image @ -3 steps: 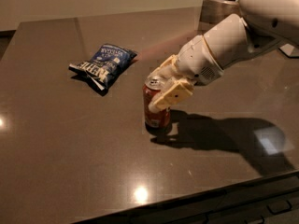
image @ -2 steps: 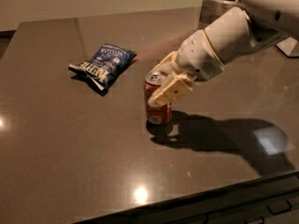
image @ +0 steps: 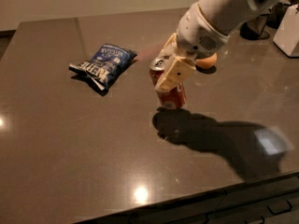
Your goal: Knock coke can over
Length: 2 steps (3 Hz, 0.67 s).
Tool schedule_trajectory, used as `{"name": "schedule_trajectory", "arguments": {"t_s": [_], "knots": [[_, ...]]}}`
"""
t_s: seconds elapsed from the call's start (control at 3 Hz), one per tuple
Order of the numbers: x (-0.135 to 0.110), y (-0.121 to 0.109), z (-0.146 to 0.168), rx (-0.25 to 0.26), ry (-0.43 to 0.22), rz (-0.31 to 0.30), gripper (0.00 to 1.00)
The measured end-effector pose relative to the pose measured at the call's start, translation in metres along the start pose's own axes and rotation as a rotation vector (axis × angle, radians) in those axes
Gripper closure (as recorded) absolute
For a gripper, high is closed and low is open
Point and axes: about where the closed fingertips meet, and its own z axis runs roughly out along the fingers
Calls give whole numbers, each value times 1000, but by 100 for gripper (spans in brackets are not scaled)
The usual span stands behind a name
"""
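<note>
The coke can [image: 172, 96] is red with a silver top and is held just above the middle of the dark table [image: 70, 148]. It leans with its top toward the left. My gripper [image: 163, 74] reaches down from the upper right and straddles the can's upper half. One beige finger [image: 175, 73] lies across the can's front and the other is behind it. The gripper is shut on the can.
A blue chip bag [image: 103, 64] lies to the left of the can. An orange [image: 206, 61] sits just behind my arm, to the can's right. A white object [image: 287, 31] and a dark item [image: 254, 29] stand at the far right. The table's front edge runs along the bottom right.
The can stood upright before and now leans to the left. My gripper has stayed on it and turned with it.
</note>
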Motion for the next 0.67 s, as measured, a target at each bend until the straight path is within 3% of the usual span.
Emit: {"name": "schedule_trajectory", "arguments": {"t_s": [0.33, 0.67], "knots": [[21, -16, 1, -2, 204, -6, 100], [45, -27, 4, -19, 365, -7, 100]]}}
